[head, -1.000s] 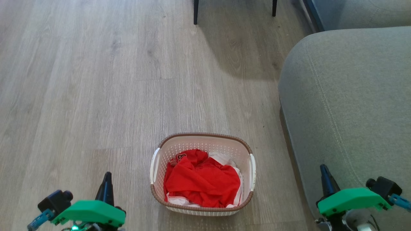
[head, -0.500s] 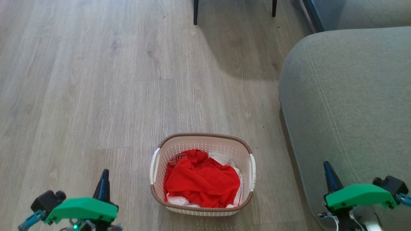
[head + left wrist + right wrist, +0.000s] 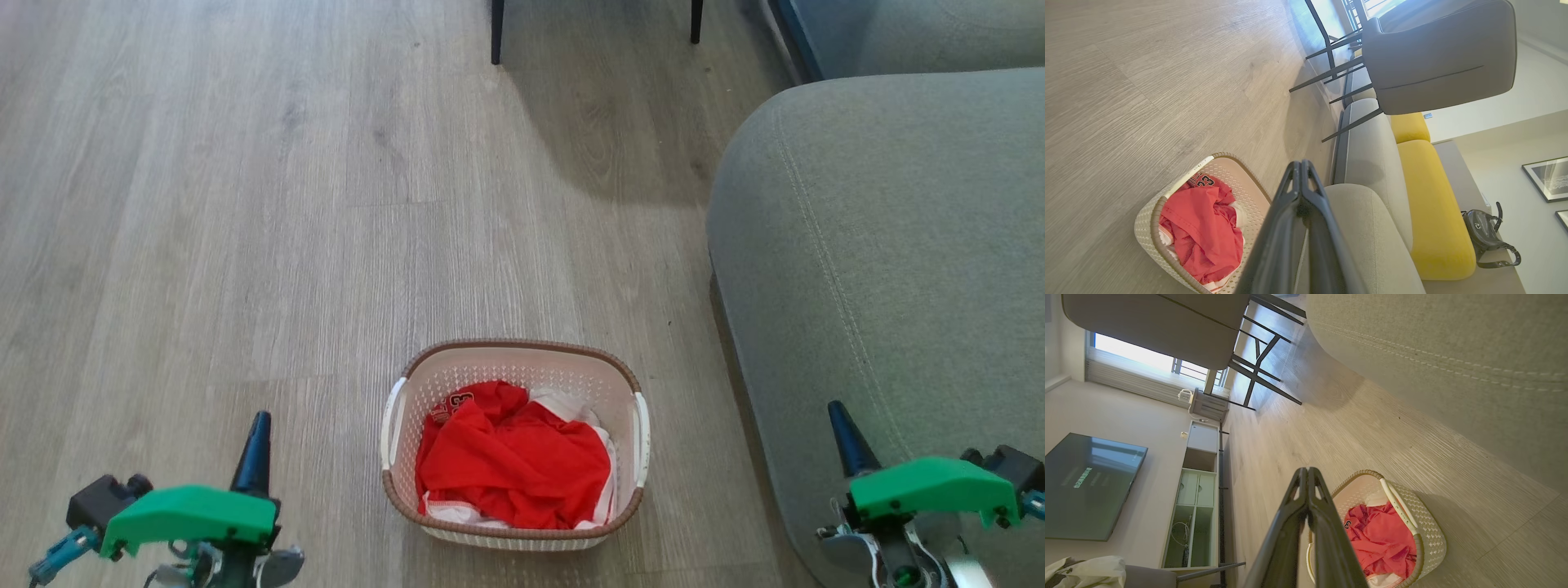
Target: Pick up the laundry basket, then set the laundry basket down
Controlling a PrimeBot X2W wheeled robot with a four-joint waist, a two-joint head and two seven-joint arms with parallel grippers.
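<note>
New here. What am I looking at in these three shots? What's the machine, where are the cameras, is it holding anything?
It is a wheeled robot with two arms, each ending in two long dark fingers. The wide shot comes from a camera on its head, looking down at the floor: the left fingers show at lower left, the right fingers at lower right. The other two shots come from a camera on each wrist, looking along that arm's fingers, so the room appears tipped. On the floor stands the laundry basket, with red and white clothes inside, beside a grey sofa. Both pairs of fingers are pressed together and hold nothing.
</note>
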